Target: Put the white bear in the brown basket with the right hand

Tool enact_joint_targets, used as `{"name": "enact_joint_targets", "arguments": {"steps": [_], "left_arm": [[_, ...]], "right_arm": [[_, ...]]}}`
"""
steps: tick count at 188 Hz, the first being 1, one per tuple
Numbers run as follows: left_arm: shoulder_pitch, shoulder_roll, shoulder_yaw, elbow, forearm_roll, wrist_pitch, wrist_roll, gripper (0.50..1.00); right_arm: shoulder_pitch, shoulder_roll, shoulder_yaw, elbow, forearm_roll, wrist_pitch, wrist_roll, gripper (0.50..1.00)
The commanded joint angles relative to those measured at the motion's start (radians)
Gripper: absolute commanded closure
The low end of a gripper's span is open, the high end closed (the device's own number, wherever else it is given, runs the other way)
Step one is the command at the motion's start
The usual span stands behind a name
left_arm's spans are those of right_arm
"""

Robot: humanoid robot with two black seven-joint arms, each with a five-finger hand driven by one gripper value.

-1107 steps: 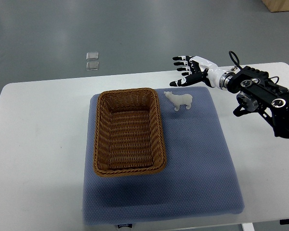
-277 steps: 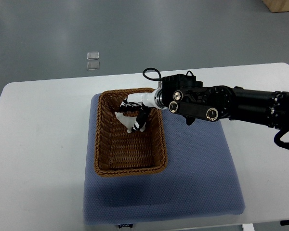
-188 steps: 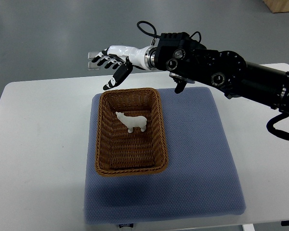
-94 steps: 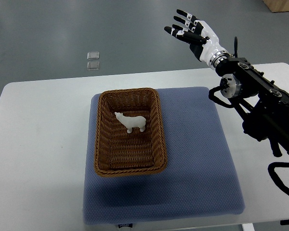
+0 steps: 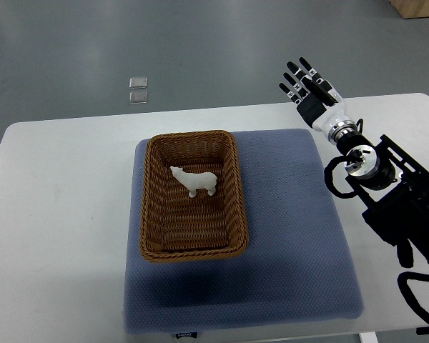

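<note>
The white bear [image 5: 194,181] stands inside the brown wicker basket [image 5: 154,223], in its upper half, head toward the left. The basket sits on the left part of a blue-grey mat [image 5: 293,236]. My right hand [image 5: 306,84] is open with its fingers spread and holds nothing. It is raised at the far right edge of the table, well clear of the basket. Its black arm [image 5: 393,211] comes in from the right edge. The left arm does not show.
The mat lies on a white table [image 5: 57,229]. Two small clear squares [image 5: 136,89] lie on the grey floor beyond the table's far edge. A wooden box corner [image 5: 418,7] shows at the top right.
My right hand carried the bear from the mat into the basket, let it go, then swung up and away to the right. The bear now stands free in the basket.
</note>
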Motion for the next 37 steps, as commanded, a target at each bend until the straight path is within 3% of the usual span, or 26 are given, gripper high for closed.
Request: {"name": "enact_joint_targets", "arguments": {"steps": [1, 37], "left_arm": [[0.0, 0.0, 0.0, -0.001, 0.0, 0.0, 0.0, 0.5], [0.0, 0.0, 0.0, -0.001, 0.0, -0.001, 0.0, 0.5]], "right_arm": [[-0.001, 0.0, -0.001, -0.01, 0.0, -0.003, 0.0, 0.576], [0.001, 0.0, 0.002, -0.019, 0.001, -0.004, 0.002, 0.576]]}}
